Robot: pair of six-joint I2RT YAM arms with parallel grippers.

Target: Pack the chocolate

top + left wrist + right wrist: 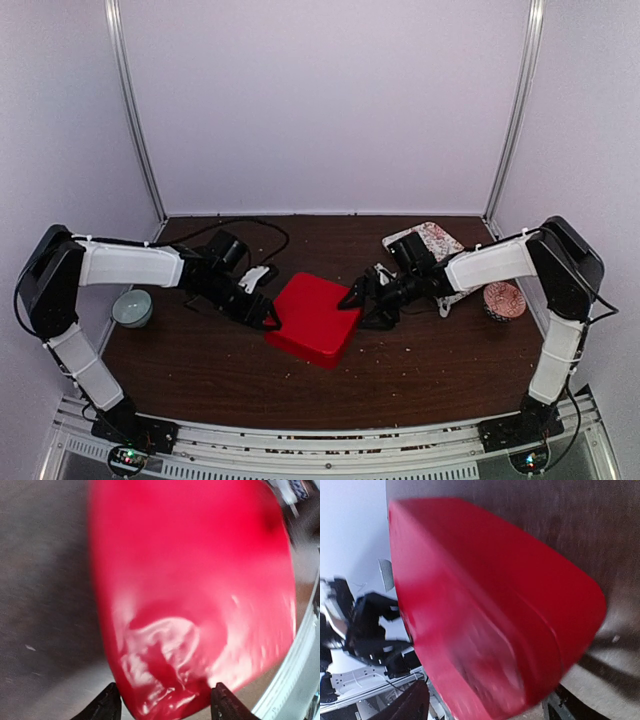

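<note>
Dark wooden table [200, 370] bore a closed red box [313, 318]; left gripper [266, 316] and right gripper [362, 308] each straddled an edge, whether clamped I couldn't tell. No chocolate showed (presumably inside already), so packing looked nearly finished.

Wrist views are pretty smeared, so no telling whether the left gripper [166, 692] or right gripper [487, 695] actually pinches the red box [190, 580]; its edges run off-frame in both.
</note>
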